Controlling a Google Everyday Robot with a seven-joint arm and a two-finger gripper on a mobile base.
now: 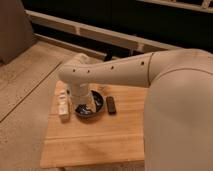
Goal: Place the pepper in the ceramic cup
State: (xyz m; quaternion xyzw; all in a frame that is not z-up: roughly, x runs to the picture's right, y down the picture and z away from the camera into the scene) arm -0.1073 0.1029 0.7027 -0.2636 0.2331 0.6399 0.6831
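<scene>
Now the pincer (pixel 85 103) hangs over the bowl (pixel 100 105) near table's (pixel 90 145) rear.

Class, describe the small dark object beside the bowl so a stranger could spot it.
Start at the wooden table, then the wide dark bowl beneath the gripper. Just right of the bowl lies a small dark oblong, flatter and far smaller than it.

The arm (pixel 115 70) is cream all over, with a row of small dark dots along its side. The gripper (pixel 85 102), low over the bowl, is the same off-white. The bowl (pixel 100 108) is black. On one side of it lies a small black block (pixel 111 105), on the other a pale cream object (pixel 63 104). The table (pixel 95 140) is honey-coloured wood with fine grain streaks. The floor (pixel 22 100) is beige and speckled.
</scene>
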